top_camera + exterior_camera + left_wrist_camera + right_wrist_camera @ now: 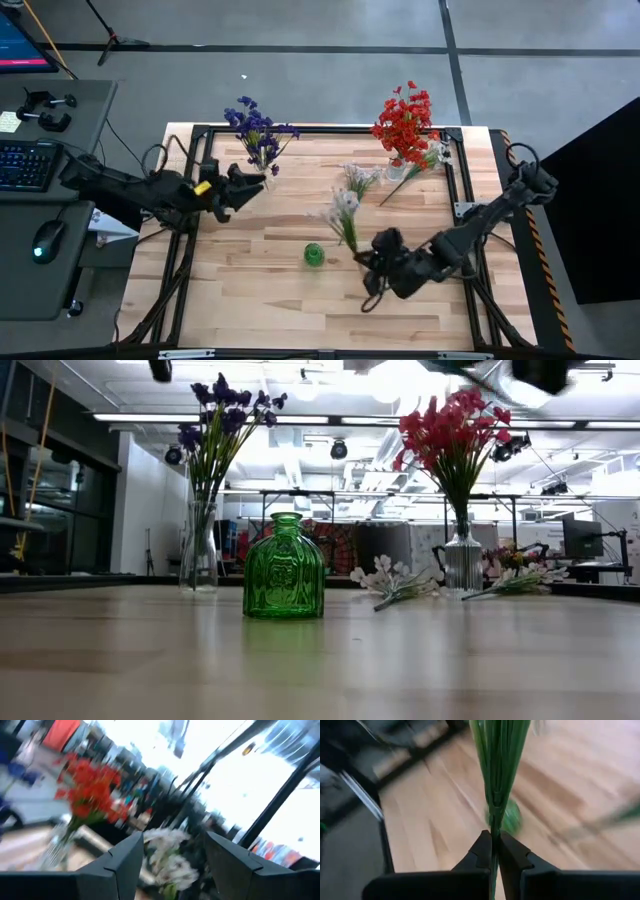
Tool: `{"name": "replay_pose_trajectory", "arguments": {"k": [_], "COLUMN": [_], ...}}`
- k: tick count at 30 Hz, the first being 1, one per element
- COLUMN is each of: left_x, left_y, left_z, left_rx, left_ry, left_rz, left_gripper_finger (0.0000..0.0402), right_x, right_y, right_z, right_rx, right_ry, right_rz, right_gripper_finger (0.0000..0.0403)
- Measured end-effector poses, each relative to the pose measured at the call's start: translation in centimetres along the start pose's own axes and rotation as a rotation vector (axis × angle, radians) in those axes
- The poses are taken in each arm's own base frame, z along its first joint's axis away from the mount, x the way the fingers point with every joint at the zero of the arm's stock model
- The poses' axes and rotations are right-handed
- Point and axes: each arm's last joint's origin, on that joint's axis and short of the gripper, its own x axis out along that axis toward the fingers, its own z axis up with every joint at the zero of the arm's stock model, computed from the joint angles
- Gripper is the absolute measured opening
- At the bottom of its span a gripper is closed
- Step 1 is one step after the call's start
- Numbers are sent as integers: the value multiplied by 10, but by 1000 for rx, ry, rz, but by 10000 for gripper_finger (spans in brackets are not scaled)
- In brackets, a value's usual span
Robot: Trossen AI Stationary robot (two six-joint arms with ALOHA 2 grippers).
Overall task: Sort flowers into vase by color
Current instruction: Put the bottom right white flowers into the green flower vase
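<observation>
A white flower spray (345,212) is held by my right gripper (366,262), which is shut on its green stem near the table's middle, just right of the small green glass vase (314,255). Purple flowers (258,128) stand in a clear vase (199,550) at the far left. Red flowers (404,122) stand in another clear vase (462,563) at the far right. Two more white sprays (360,178) (418,165) lie flat on the table near the red ones. My left gripper (252,184) is open beside the purple vase and holds nothing. My right gripper pinches the white spray's green stem (492,836) between its two fingertips (481,851), near the stem's lower end. The stem runs on straight out past the fingers, with the leaves and blooms (344,204) toward the table's far side. The green vase (512,818) shows just behind it.
A black frame (330,129) runs round the wooden table top. The left arm's cables lie at the table's left edge. A desk with keyboard and mouse (47,240) stands left of the table. Bare wood lies along the near side (260,300).
</observation>
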Motion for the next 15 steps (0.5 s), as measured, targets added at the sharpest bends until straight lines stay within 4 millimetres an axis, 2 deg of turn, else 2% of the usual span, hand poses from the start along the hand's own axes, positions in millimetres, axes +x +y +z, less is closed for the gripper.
{"name": "replay_pose_trajectory", "arguments": {"k": [6, 11, 15], "left_x": [-1, -1, -1], "left_y": [-7, -8, -8], "left_z": [13, 16, 15], "left_rx": [-24, -18, -17], "left_ry": [-129, -150, -149], "left_rz": [-73, -83, -82], "left_gripper_finger": [197, 197, 197], "right_x": [36, 50, 60], "right_y": [-2, -26, -52], "right_z": [15, 26, 25], "right_rx": [-32, 0, 13], "right_ry": [-282, -540, -591], "right_rz": [147, 284, 300], "right_gripper_finger": [0, 0, 0]}}
